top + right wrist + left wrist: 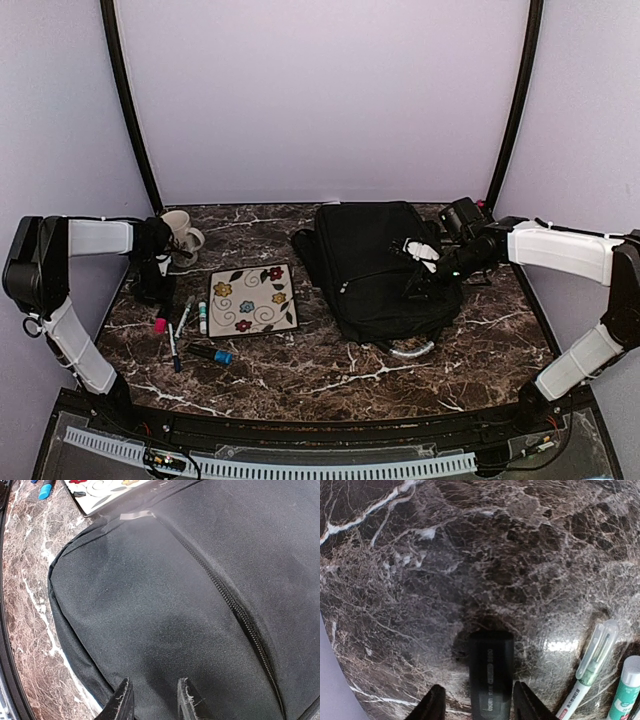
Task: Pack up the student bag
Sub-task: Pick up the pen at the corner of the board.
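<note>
So the left claw [480, 702] is down low over the desk [485, 555], its two fingers spread on either side of a black marker [491, 665] that's lying flat. There's a visible gap on one side, so it's straddling the thing, not squeezing it. Just off to that claw's right, in its own camera, a pen with a clear cap [594, 660] and a green-and-white glue stick [627, 690] lie side by side, a little apart from the marker. From above, a blue-capped marker [213, 354] lies on the near side of the left claw, off to its right. A white mug [180, 235] stands just behind the claw. The flowered square plate [252, 298] lies between the two claws, closer to the left one. The student bag [385, 265] lies flat on the desk right under the right claw [418, 285]. Its grey-white loop handle [412, 350] pokes out on the near side of that claw. The right claw's tips are down at the black fabric with the fingers only a little apart. It's not pinching a fold, but honestly can't tell if it's pressing on the fabric or stopping just short of it. A zipper [240, 615] runs diagonally off to that claw's right. Some black gadget [462, 218] sits just behind the right claw, at the far corner of the desk.
</note>
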Robot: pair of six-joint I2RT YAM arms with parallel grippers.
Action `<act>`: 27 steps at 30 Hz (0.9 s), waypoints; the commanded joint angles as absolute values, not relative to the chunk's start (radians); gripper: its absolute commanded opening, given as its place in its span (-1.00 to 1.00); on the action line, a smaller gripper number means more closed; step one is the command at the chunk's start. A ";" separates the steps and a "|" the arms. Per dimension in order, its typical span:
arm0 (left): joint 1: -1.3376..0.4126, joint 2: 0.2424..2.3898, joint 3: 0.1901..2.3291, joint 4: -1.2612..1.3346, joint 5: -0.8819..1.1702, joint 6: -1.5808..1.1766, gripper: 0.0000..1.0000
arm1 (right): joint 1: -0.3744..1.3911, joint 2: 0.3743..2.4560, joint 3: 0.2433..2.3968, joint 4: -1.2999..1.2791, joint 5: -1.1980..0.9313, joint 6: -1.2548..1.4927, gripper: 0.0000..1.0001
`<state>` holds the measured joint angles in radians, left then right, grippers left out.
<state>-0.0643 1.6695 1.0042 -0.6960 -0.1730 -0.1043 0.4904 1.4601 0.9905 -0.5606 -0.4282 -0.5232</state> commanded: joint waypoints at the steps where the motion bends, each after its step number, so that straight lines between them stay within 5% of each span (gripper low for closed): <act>1: -0.053 1.694 0.996 -0.695 -0.156 -0.101 -0.09 | 0.489 1.451 0.983 -0.548 -0.424 -0.534 -0.39; 8: -0.042 1.734 1.004 -0.711 -0.134 -0.118 -0.25 | 0.489 1.451 0.980 -0.548 -0.412 -0.540 -0.39; 13: -0.039 1.728 1.006 -0.718 -0.159 -0.129 -0.56 | 0.489 1.451 0.980 -0.548 -0.408 -0.541 -0.39; 27: -0.122 1.434 1.203 -0.896 -0.093 -0.157 -0.64 | 0.489 1.453 0.988 -0.554 -0.401 -0.538 -0.39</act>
<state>-0.0608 1.5490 1.1145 -0.8185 -0.1371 -0.1471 0.4904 1.4605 0.9905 -0.5613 -0.4080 -0.5373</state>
